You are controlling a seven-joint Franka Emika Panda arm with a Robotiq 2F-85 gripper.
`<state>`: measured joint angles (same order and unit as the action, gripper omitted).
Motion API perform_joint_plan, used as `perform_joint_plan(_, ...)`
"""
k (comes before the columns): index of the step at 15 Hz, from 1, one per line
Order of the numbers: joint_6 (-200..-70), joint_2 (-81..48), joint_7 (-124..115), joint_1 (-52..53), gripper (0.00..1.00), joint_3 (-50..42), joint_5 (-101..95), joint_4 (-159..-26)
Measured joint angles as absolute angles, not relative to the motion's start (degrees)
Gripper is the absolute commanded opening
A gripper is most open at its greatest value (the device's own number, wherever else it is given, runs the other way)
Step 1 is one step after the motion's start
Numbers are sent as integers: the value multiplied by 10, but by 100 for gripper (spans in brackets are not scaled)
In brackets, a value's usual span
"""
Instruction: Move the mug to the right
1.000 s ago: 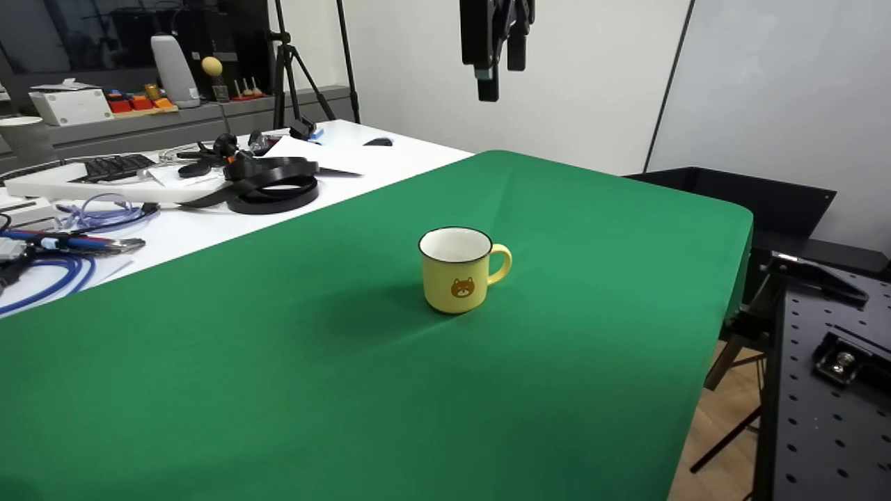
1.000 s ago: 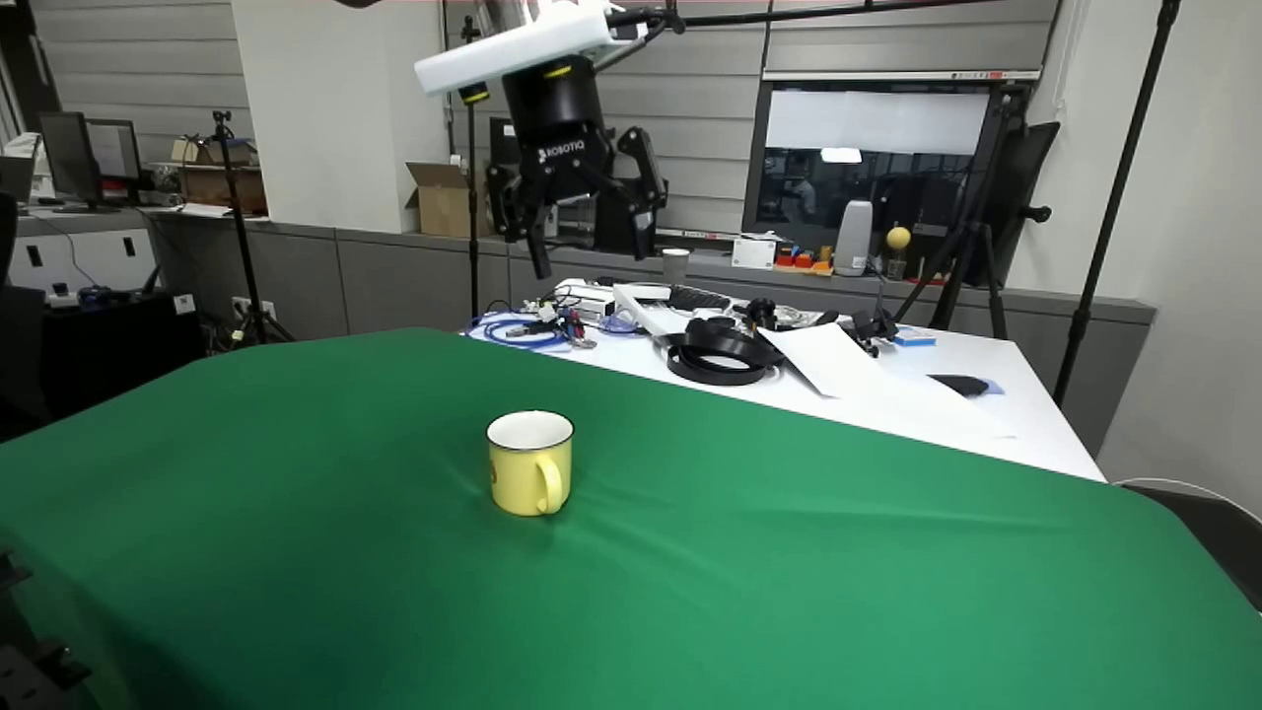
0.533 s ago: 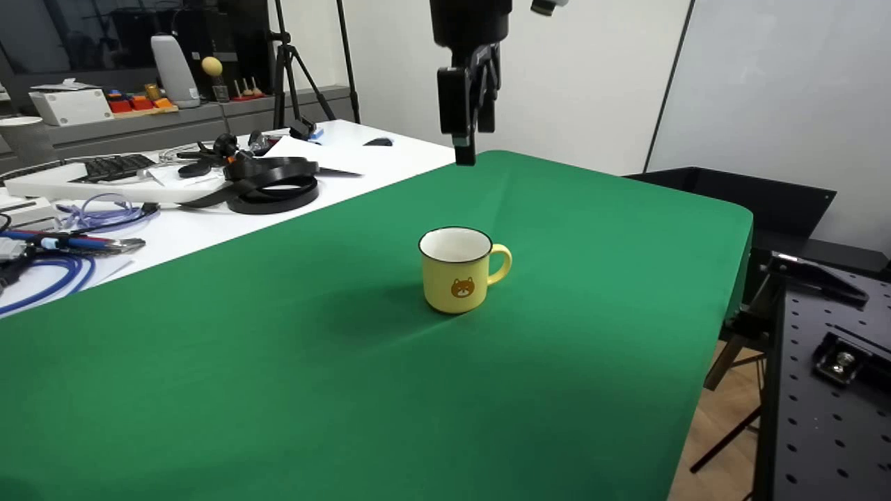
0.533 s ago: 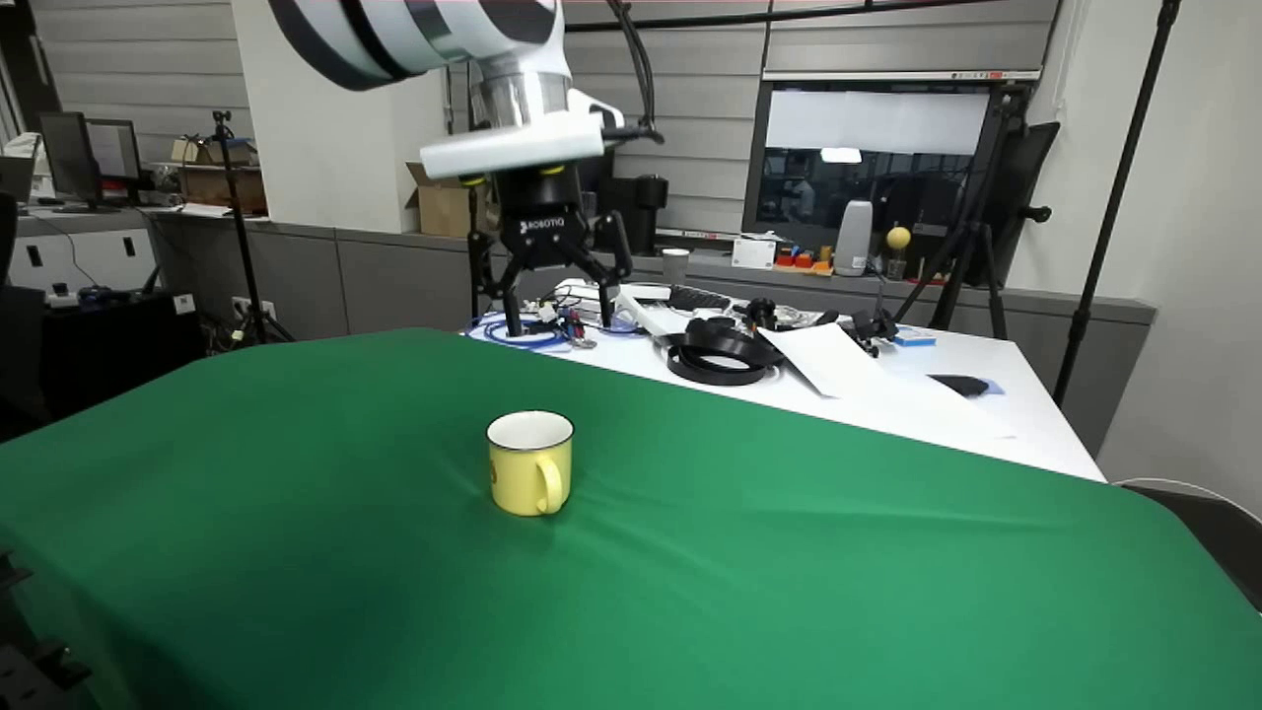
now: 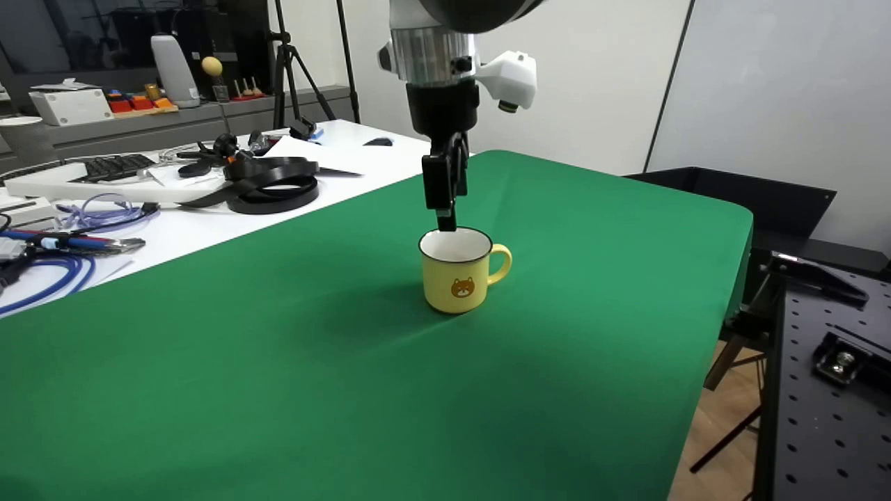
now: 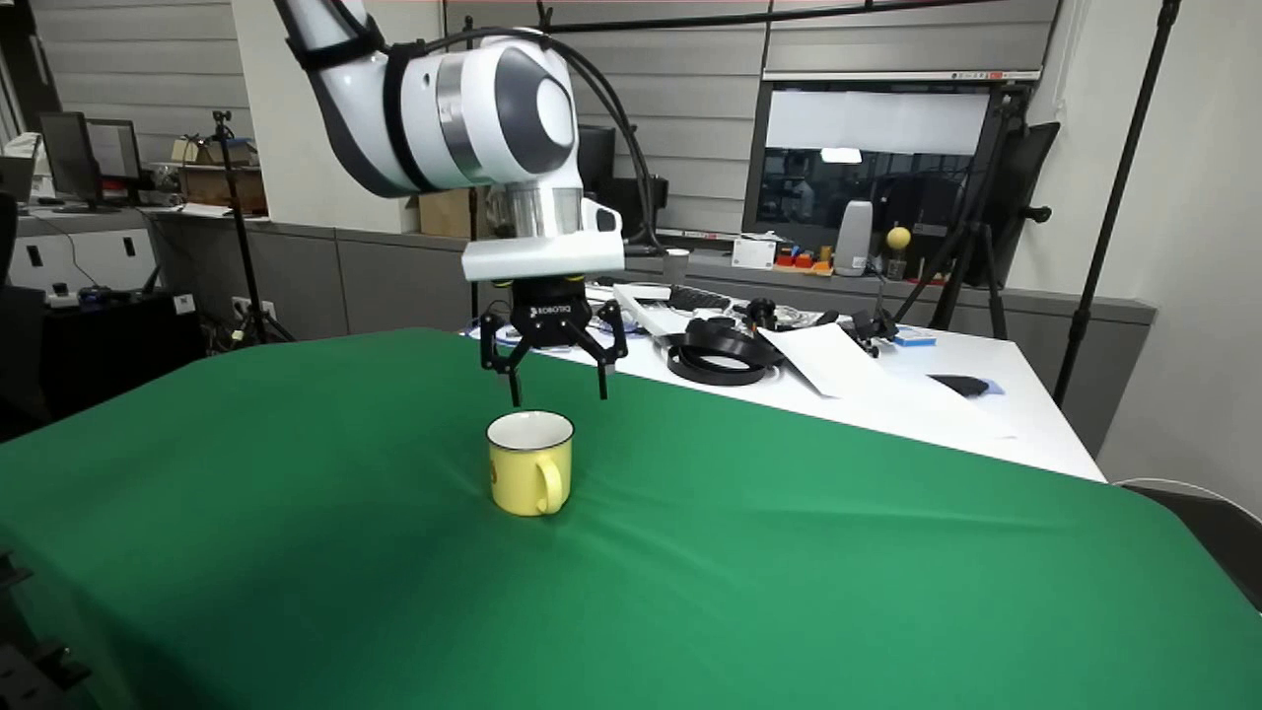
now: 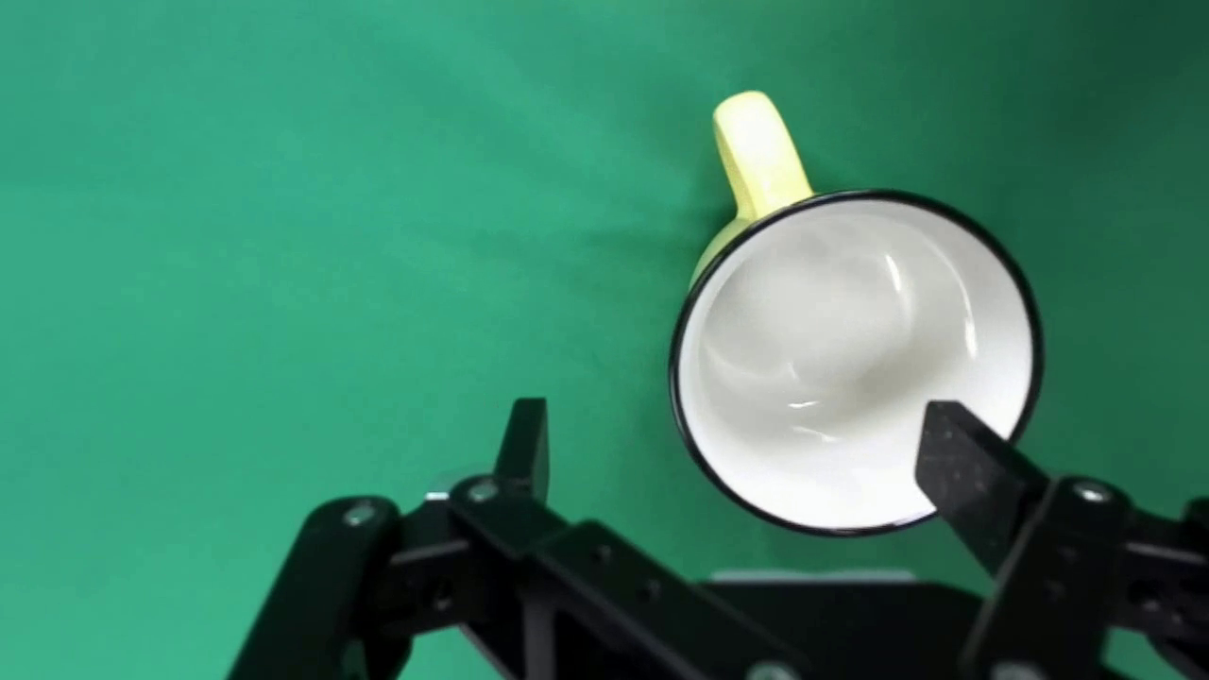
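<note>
Gripper (image 6: 559,400), fingers (image 7: 527,444) spread apart, hanging just above the upright yellow mug (image 6: 513,478) on green cloth (image 6: 838,592); in an exterior view, a white table (image 6: 1043,426) lies at far right.

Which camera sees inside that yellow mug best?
The wrist view: it looks down into the mug, showing the bottom, though a black finger hides part of the rim. Both exterior views look in at a slant, mostly showing the far inner wall.

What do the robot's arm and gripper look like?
The rounded arm is white with dark grey panels, black bands and a silver collar; dark cables loop outside it. The black gripper carries white ROBOTIQ lettering, with jointed linkages and two slim fingers.
</note>
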<state>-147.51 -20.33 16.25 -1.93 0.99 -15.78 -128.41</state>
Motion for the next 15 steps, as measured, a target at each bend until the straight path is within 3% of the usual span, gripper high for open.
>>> perform_joint_plan(3, -1475, -223, 191, -26, 100, 9, -150, -1276)
perform_joint_plan(4, -1474, -225, 198, -29, 75, 9, -149, -1277)
perform_joint_plan(6, -1472, -230, 206, -35, 67, 7, -148, -1278)
perform_joint_plan(15, -1466, -253, 216, -33, 5, 4, -149, -1277)
